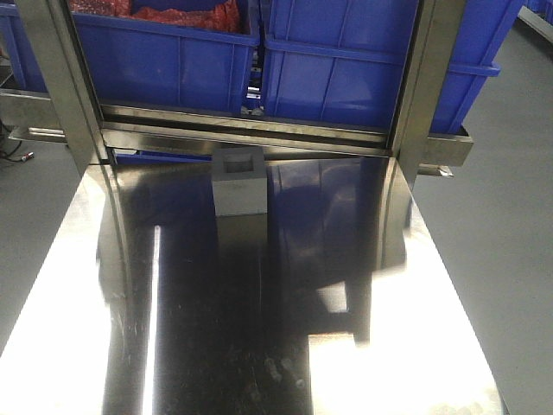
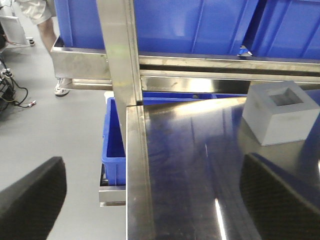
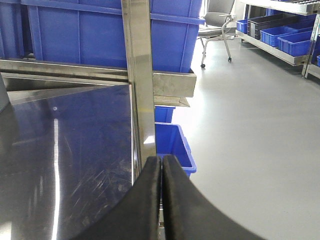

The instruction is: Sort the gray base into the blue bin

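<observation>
- Mirror-polished steel bench (image 1: 259,346), ribbed blue tubs racked behind.
- Matte gray base (image 1: 239,183), square recess upward, stands at the bench's far edge, just before the blue bin (image 1: 363,78).
- Left claw (image 2: 150,167) spread wide; right claw (image 3: 161,167) pressed together, empty.

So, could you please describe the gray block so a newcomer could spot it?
Follow the shiny stainless-steel table to its far edge, below the big blue plastic bins. Near the middle stands a small matte gray cube-like base. It alone sits on the tabletop, with a square recess in its top.
</observation>
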Robot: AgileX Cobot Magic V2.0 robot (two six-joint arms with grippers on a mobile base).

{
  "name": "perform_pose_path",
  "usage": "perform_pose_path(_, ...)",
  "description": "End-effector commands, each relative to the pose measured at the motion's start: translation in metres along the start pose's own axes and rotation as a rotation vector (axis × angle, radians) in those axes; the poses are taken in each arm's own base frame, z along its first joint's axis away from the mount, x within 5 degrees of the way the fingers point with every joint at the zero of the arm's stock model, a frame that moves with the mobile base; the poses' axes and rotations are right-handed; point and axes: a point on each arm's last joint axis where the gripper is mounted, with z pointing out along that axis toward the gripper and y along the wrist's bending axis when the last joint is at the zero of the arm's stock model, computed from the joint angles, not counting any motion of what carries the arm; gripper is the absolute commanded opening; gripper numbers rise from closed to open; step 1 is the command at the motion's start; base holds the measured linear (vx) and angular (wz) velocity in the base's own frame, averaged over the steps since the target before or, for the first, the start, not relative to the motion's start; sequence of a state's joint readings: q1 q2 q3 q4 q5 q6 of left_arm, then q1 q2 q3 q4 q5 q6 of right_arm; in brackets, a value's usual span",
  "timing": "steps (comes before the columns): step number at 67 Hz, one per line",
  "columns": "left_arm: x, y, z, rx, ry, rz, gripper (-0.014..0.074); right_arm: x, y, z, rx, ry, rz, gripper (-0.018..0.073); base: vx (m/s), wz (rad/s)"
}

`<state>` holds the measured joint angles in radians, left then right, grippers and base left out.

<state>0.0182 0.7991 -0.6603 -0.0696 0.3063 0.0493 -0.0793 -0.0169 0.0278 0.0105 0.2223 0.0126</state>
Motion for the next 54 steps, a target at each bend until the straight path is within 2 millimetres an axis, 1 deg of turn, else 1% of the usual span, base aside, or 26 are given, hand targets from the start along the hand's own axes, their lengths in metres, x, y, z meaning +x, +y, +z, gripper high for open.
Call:
perform_pose_path(1, -0.03, -0.006, 0.003, 0.032, -0.089, 0.034, 0.0678, -0.006, 0.0, 0.0, 0.002, -0.071, -0.017, -0.0005, 0.0, 0.0)
perform_pose_path(2, -0.03, -0.007, 0.006, 0.038, -0.078, 0.039, 0.0677, -0.006, 0.0, 0.0, 0.002, -0.071, -0.017, -0.0005, 0.0, 0.0)
perform_pose_path(9, -0.059, -0.019, 0.023, 0.085, -0.068, 0.056, 0.0669, -0.006, 0.0, 0.0, 0.002, -0.071, -0.017, -0.0005, 0.0, 0.0)
perform_pose_path(10, -0.058, -0.021, 0.029, 0.095, -0.049, 0.06, 0.0666, -0.006, 0.0, 0.0, 0.002, -0.071, -0.017, -0.0005, 0.0, 0.0)
perform_pose_path(15, -0.077, -0.034, 0.048, 0.135, -0.042, 0.075, 0.0659, -0.006, 0.0, 0.0, 0.002, -0.071, -0.017, -0.0005, 0.0, 0.0)
perform_pose_path(17, -0.08, -0.039, 0.057, 0.15, -0.026, 0.081, 0.0658, -0.006, 0.0, 0.0, 0.002, -0.071, -0.017, -0.0005, 0.0, 0.0)
perform_pose_path(18, -0.088, -0.042, 0.059, 0.158, -0.036, 0.083, 0.0657, -0.006, 0.0, 0.0, 0.002, -0.071, -0.017, -0.0005, 0.0, 0.0)
perform_pose_path(21, -0.09, -0.053, 0.077, 0.187, 0.0, 0.096, 0.0652, -0.006, 0.0, 0.0, 0.002, -0.071, -0.017, -0.0005, 0.0, 0.0)
perform_pose_path(23, -0.096, -0.059, 0.084, 0.202, 0.005, 0.102, 0.0648, -0.006, 0.0, 0.0, 0.002, -0.071, -0.017, -0.0005, 0.0, 0.0)
perform_pose_path(24, -0.095, -0.062, 0.089, 0.208, 0.02, 0.106, 0.0647, -0.006, 0.0, 0.0, 0.002, -0.071, -0.017, -0.0005, 0.0, 0.0)
perform_pose_path(27, -0.102, -0.072, 0.103, 0.23, 0.037, 0.117, 0.0645, -0.006, 0.0, 0.0, 0.002, -0.071, -0.017, -0.0005, 0.0, 0.0)
perform_pose_path(30, -0.102, -0.081, 0.118, 0.246, 0.068, 0.125, 0.0645, -0.006, 0.0, 0.0, 0.002, -0.071, -0.017, -0.0005, 0.0, 0.0)
perform_pose_path(32, -0.105, -0.085, 0.123, 0.252, 0.08, 0.126, 0.0645, -0.006, 0.0, 0.0, 0.002, -0.07, -0.017, -0.0005, 0.0, 0.0)
perform_pose_path(33, -0.104, -0.09, 0.132, 0.259, 0.1, 0.132, 0.0645, -0.006, 0.0, 0.0, 0.002, -0.07, -0.017, -0.0005, 0.0, 0.0)
perform_pose_path(34, -0.106, -0.091, 0.133, 0.261, 0.1, 0.134, 0.0644, -0.006, 0.0, 0.0, 0.002, -0.07, -0.017, -0.0005, 0.0, 0.0)
perform_pose_path(35, -0.104, -0.094, 0.139, 0.265, 0.114, 0.139, 0.0643, -0.006, 0.0, 0.0, 0.002, -0.07, -0.017, -0.0005, 0.0, 0.0)
perform_pose_path(36, -0.107, -0.096, 0.142, 0.269, 0.115, 0.139, 0.0643, -0.006, 0.0, 0.0, 0.002, -0.07, -0.017, -0.0005, 0.0, 0.0)
perform_pose_path(49, -0.108, -0.13, 0.194, 0.296, 0.209, 0.088, 0.0634, -0.006, 0.0, 0.0, 0.002, -0.07, -0.017, -0.0005, 0.0, 0.0)
perform_pose_path(54, -0.105, -0.142, 0.213, 0.291, 0.246, 0.088, 0.0628, -0.006, 0.0, 0.0, 0.002, -0.07, -0.017, -0.0005, 0.0, 0.0)
